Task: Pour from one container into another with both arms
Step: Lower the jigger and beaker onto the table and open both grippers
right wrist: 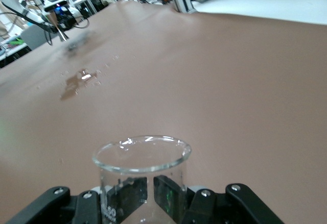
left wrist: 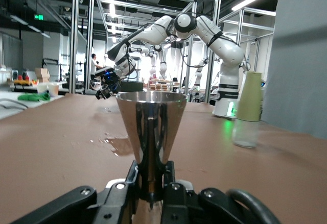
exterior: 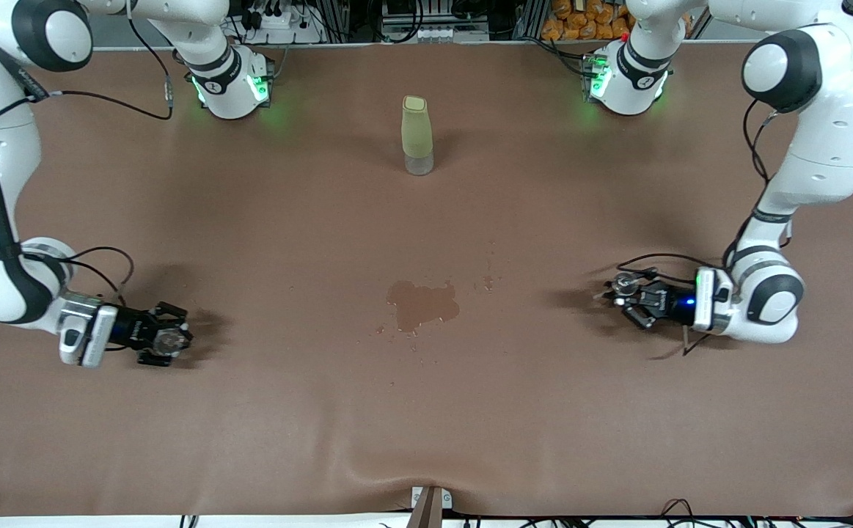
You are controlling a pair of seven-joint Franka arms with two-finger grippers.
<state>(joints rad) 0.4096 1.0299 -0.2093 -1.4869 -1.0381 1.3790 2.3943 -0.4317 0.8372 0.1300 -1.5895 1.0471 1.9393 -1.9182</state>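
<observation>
Left fingers (left wrist: 150, 193) clamped on jigger (left wrist: 151, 132); right fingers (right wrist: 145, 203) on glass cup (right wrist: 141, 175); no legible writing.

One tiny clear glass cup (right wrist: 140, 175), one silvery hourglass-shaped metal jigger (left wrist: 151, 132), one tall pale-green bottle with a clear base (exterior: 417, 135), one wet puddle (exterior: 422, 304), and two black-fingered grippers: left gripper (exterior: 625, 290), right gripper (exterior: 169, 342).

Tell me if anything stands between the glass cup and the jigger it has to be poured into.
Nothing upright does. Between the glass cup in the right hand and the jigger in the left hand only a wet patch lies on the table. The green bottle stands farther from the front camera.
</observation>
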